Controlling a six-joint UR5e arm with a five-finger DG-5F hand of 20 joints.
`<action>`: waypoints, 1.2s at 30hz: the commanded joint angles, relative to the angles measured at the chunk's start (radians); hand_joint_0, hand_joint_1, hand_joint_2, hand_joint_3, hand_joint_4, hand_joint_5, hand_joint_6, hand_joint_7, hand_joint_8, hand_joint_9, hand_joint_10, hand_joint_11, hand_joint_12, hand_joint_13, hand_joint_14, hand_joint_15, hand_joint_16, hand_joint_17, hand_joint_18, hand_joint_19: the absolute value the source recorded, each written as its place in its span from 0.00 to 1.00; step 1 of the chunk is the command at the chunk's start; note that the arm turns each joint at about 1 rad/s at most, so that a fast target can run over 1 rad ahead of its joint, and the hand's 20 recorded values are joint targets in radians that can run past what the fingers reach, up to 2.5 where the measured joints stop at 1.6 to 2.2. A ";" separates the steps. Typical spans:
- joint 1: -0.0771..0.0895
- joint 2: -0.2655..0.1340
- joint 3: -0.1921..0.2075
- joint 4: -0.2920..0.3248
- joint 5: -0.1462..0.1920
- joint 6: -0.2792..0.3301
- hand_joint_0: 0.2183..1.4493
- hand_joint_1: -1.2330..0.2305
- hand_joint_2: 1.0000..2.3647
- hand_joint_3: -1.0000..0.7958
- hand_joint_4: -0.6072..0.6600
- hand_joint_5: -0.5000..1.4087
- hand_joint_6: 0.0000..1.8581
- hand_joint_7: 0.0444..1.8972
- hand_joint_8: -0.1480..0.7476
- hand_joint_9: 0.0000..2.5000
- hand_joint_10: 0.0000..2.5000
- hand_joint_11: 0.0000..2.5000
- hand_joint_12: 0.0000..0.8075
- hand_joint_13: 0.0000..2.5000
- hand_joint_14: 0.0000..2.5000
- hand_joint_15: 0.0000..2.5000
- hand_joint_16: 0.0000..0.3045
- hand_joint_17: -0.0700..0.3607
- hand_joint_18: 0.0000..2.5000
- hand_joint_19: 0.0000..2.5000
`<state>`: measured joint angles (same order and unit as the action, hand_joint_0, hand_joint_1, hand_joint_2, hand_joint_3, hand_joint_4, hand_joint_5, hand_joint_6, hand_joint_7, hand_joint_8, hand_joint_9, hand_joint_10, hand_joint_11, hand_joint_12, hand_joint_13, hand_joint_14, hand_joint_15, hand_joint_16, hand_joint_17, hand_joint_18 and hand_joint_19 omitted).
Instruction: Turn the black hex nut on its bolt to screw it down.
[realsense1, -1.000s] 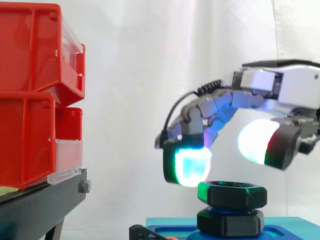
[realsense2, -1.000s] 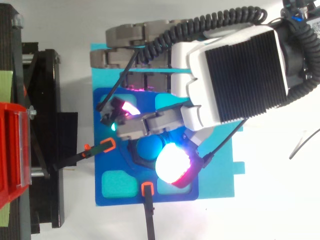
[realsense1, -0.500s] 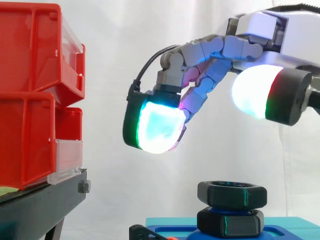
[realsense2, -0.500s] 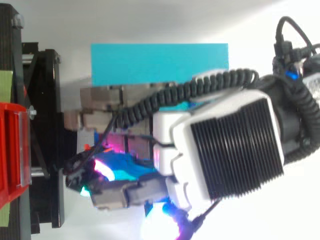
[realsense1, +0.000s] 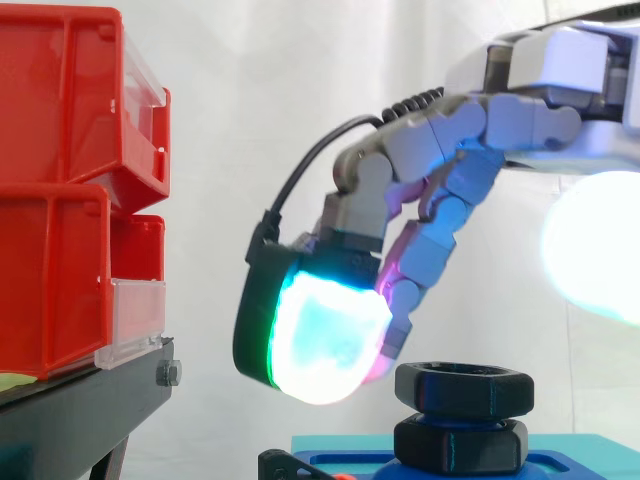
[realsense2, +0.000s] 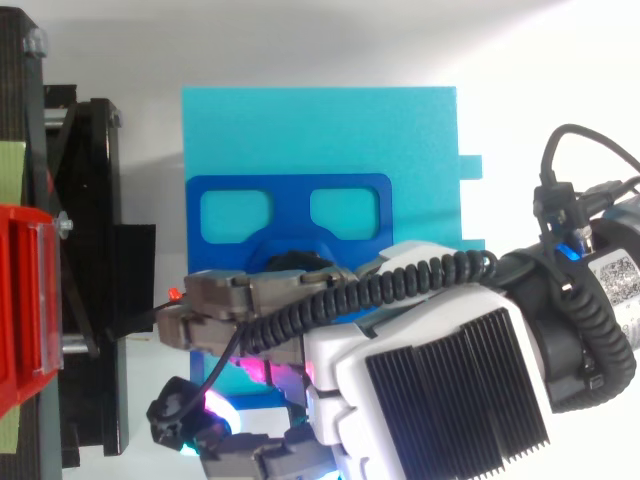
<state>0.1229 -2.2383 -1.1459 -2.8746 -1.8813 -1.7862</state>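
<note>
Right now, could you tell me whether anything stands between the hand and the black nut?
Nothing visible does. In the side view the open hand hangs just above the left edge of the top nut, with only air between them.

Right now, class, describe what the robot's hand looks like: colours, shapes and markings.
The hand has grey, blocky segmented fingers on a white housing with a black ribbed panel. Its fingertips are thick rounded pads in black shells, glowing cyan-white edged green, one plain white.

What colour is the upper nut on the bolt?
Black. The hex nut shows best in the side view.
</note>
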 joint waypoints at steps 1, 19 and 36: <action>0.001 0.000 -0.002 -0.032 0.001 -0.012 0.24 0.73 0.00 0.28 0.57 0.28 0.27 0.45 0.43 0.44 0.00 0.05 0.36 0.28 0.00 0.05 0.14 0.39 0.24 0.18; -0.031 0.000 0.000 -0.071 -0.013 -0.081 0.24 0.72 0.00 0.28 0.44 0.28 0.27 0.53 0.47 0.45 0.00 0.10 0.37 0.28 0.00 0.06 0.14 0.39 0.24 0.19; -0.062 0.000 0.000 -0.061 -0.044 -0.091 0.24 0.72 0.00 0.28 0.48 0.28 0.27 0.64 0.49 0.46 0.00 0.12 0.38 0.28 0.00 0.07 0.15 0.39 0.24 0.19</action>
<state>0.0679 -2.2381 -1.1459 -2.9414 -1.9168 -1.8769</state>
